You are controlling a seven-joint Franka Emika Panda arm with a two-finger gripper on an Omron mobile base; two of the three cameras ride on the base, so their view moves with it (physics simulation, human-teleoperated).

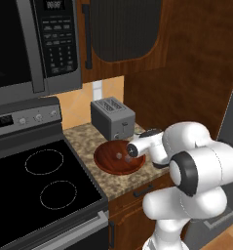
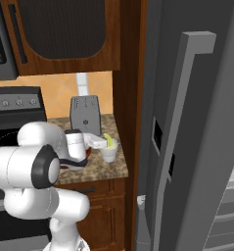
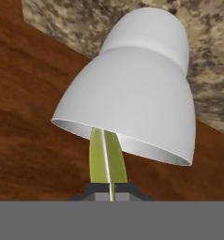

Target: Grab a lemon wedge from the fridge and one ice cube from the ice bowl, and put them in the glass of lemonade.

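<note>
the gripper (image 3: 110,191) pinches a thin yellow-green lemon wedge (image 3: 106,159) at the whitish glass of lemonade (image 3: 137,93).

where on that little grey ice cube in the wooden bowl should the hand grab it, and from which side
Take the small pale grey translucent ice cube across two opposite flat faces, coming straight down from above. It lies low inside the wide shallow reddish-brown wooden bowl, whose raised rim would likely block a sideways approach, and its flat faces suit a pinch.
</note>
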